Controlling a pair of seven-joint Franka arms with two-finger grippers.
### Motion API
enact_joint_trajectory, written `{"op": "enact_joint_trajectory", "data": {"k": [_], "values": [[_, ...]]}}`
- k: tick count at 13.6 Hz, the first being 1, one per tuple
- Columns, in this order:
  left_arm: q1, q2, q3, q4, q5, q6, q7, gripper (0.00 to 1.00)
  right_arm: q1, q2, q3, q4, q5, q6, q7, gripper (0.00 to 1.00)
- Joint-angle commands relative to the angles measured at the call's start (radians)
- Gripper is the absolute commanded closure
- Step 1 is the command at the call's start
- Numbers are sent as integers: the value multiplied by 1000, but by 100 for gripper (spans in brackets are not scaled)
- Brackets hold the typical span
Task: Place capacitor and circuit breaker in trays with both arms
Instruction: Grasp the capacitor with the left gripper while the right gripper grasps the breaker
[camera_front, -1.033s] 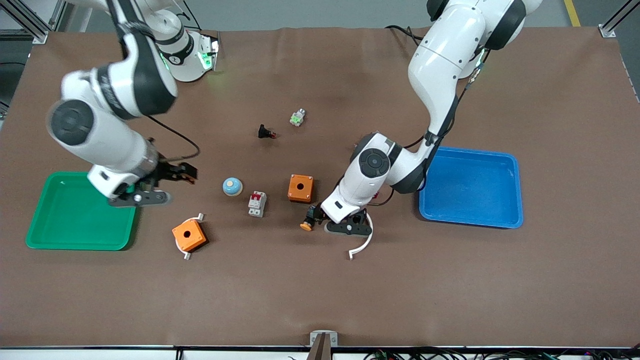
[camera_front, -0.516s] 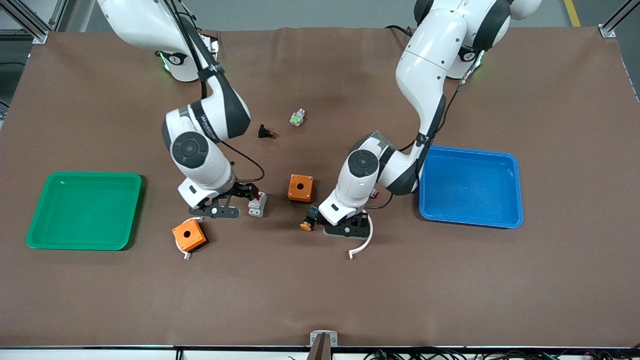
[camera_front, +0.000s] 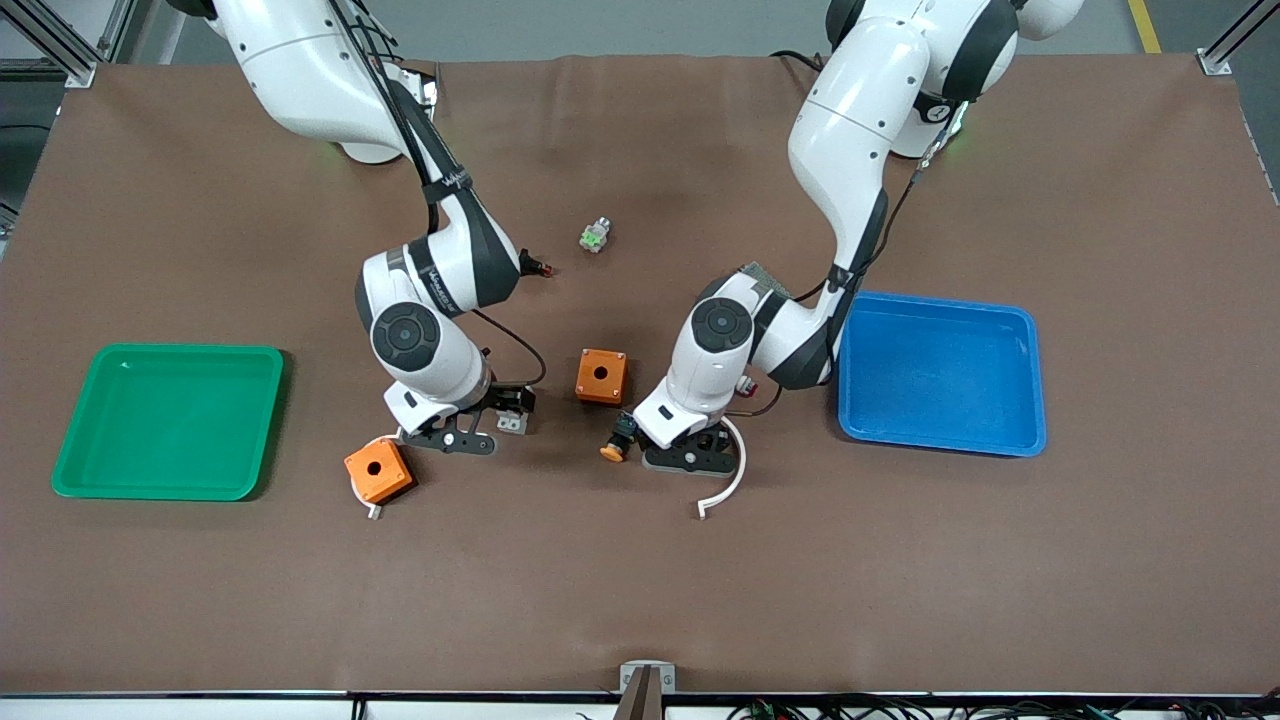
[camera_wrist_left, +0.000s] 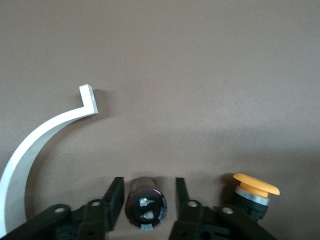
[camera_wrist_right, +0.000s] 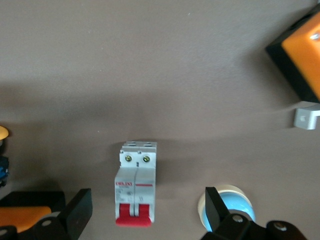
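Note:
The capacitor (camera_wrist_left: 146, 210), a tiny black cylinder, stands on the table between the fingers of my left gripper (camera_wrist_left: 148, 197), which is open with gaps on both sides. In the front view the left gripper (camera_front: 690, 450) is low on the table and hides the capacitor. The circuit breaker (camera_wrist_right: 135, 187), white-grey with red levers, lies below the wide-open fingers of my right gripper (camera_wrist_right: 146, 207). In the front view the right gripper (camera_front: 497, 408) is down over the circuit breaker (camera_front: 514, 424), which shows only partly.
A black push-button with an orange cap (camera_front: 615, 440) lies beside the left gripper, a white curved strip (camera_front: 728, 485) nearer the camera. Two orange boxes (camera_front: 601, 376) (camera_front: 378, 470), a blue dome (camera_wrist_right: 235, 202), a green tray (camera_front: 165, 420) and a blue tray (camera_front: 940, 372) are around.
My right arm has swung from the green tray's edge toward the table's middle and come down above the circuit breaker. The left gripper has stayed at the capacitor.

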Motion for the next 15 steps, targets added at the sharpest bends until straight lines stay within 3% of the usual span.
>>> {"op": "enact_joint_trajectory", "data": {"k": [1,5,8,10,14,15], "values": [[-16,12,16,20,-7,-1,-24,65,15,44,-4,32,28,17,6,4],[-19,2,16,18,-7,-4,-27,85,21,70,-4,32,28,37,2,16],[-7,-49,21,17,-14,-65,-66,94,24,89,8,32,28,43,-2,23],[33,-112,24,9,-13,-146,-75,96,30,98,8,32,28,57,-2,40],[140,-210,23,-9,-5,-341,-46,97,29,86,8,35,25,47,2,94],[166,-236,21,-32,-5,-374,-15,97,27,77,8,49,23,41,-8,99]]}}
